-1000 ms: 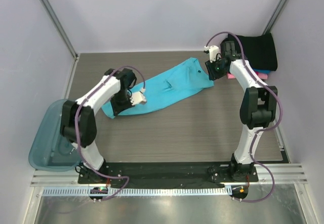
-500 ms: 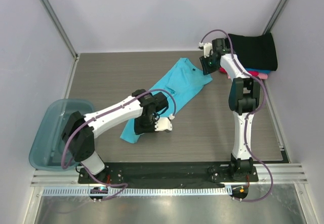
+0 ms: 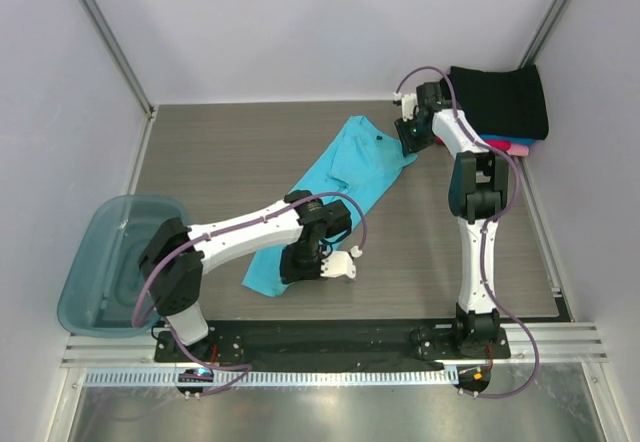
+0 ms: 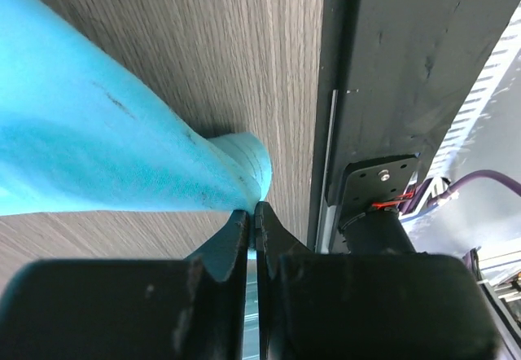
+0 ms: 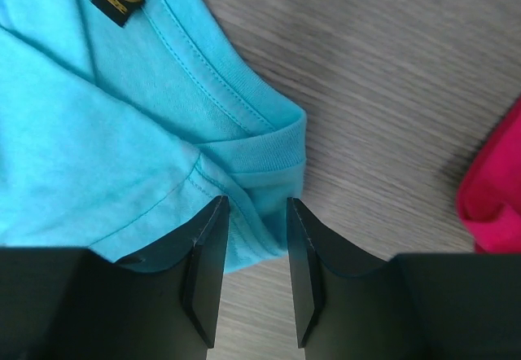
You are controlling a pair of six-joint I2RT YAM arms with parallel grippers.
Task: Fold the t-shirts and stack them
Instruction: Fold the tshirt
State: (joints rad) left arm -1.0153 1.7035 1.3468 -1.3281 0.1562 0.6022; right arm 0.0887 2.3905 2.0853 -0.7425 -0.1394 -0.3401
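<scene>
Two grippers worked one turquoise t-shirt [image 3: 350,167]. The left gripper [image 4: 251,209] had its jaws pinched tight on the shirt's near corner, and the cloth trailed away ahead and to its left over the table [image 3: 220,152]. The right gripper [image 5: 256,205] stood narrowly parted over the collar end, with the folded hem showing in the gap. Off to its right lay the pink t-shirt [image 5: 496,189], under the black t-shirt [image 3: 505,97].
</scene>
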